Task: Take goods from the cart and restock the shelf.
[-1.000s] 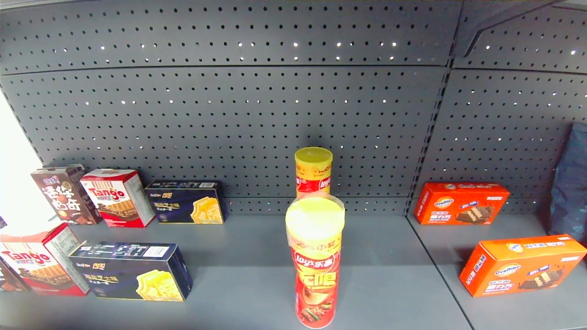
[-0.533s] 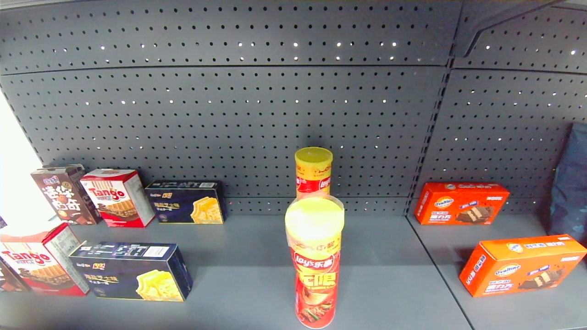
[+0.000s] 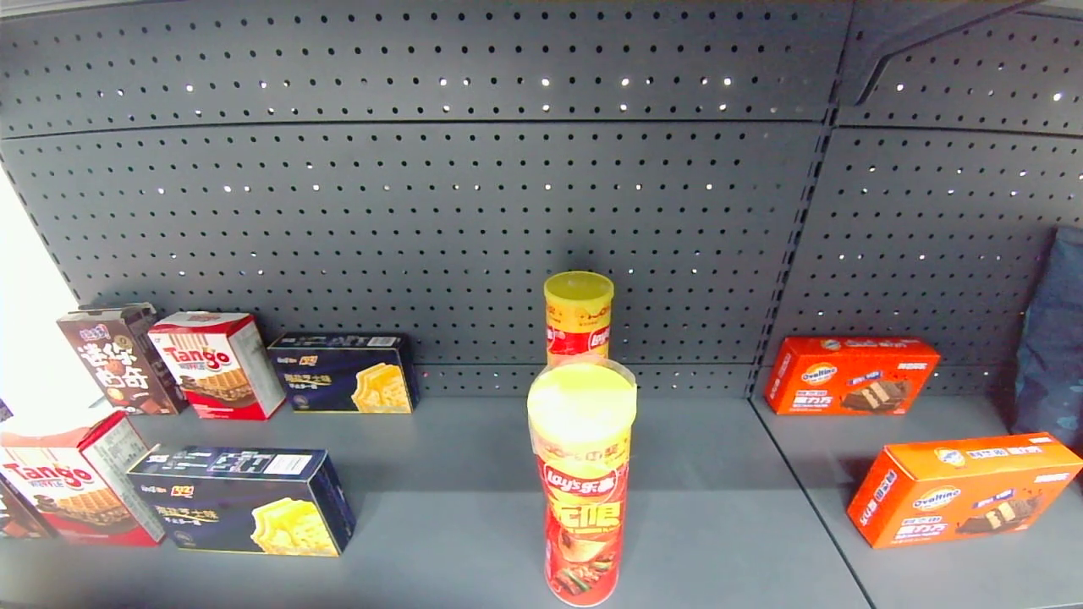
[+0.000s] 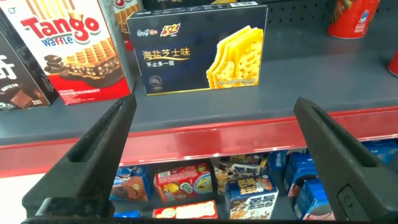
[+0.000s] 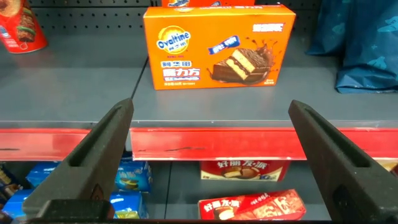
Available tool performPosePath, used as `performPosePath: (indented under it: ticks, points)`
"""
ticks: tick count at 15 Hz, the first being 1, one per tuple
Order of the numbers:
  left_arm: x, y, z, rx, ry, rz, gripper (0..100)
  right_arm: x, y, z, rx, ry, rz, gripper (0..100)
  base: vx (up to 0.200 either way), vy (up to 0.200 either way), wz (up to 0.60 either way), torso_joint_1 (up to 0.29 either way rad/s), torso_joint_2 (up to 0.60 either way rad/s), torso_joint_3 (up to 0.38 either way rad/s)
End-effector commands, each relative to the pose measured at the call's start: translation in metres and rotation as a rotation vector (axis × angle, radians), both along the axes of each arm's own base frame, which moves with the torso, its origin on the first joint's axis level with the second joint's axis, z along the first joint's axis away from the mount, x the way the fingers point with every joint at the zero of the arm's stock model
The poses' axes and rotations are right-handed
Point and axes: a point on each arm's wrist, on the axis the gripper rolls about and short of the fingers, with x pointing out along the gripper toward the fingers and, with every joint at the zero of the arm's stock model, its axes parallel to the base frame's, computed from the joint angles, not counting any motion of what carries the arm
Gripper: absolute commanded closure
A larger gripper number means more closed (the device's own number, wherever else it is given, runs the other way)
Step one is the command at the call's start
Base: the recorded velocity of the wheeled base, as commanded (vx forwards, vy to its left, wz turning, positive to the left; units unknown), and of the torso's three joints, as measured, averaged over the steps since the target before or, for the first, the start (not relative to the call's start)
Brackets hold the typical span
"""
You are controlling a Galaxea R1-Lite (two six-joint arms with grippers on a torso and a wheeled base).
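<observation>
Left end effector (image 4: pixel 214 107): I am holding it released, fingers spread, facing the navy box (image 4: pixel 202 46) on the shelf (image 4: pixel 273 99).
Right end effector (image 5: pixel 211 109): I am holding it released too, facing the orange box (image 5: pixel 217 46).
Cans: front can (image 3: pixel 582 482) is standing lower centre in the head view, rear can (image 3: pixel 579 317) just behind, mid-frame.

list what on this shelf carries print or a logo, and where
Wording not quoted, only where it stands.
front chip can: logo and big characters on the red wall
rear chip can: logo on the red band
front orange box: oval logo, characters on front face
navy cracker box: characters left of the cracker picture
waffle box: large word across the front
brown box: characters on front
Fine print: too small to read
</observation>
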Motion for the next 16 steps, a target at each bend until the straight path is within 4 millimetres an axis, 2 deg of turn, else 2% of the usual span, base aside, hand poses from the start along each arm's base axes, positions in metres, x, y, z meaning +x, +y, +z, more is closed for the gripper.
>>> performPosePath:
  ticks: [1, 16]
  points:
    - [0.0, 0.0, -0.0001, 0.0, 0.0, -0.001, 0, 0.0001, -0.0003, 0.0, 0.001, 0.002, -0.014, 0, 0.0, 0.0, 0.0, 0.0, 0.0, 0.0]
    - [0.0, 0.0, -0.0001, 0.001, 0.0, -0.001, 0, 0.0001, -0.0003, 0.0, 0.001, 0.002, -0.014, 0, 0.0, 0.0, 0.0, 0.0, 0.0, 0.0]
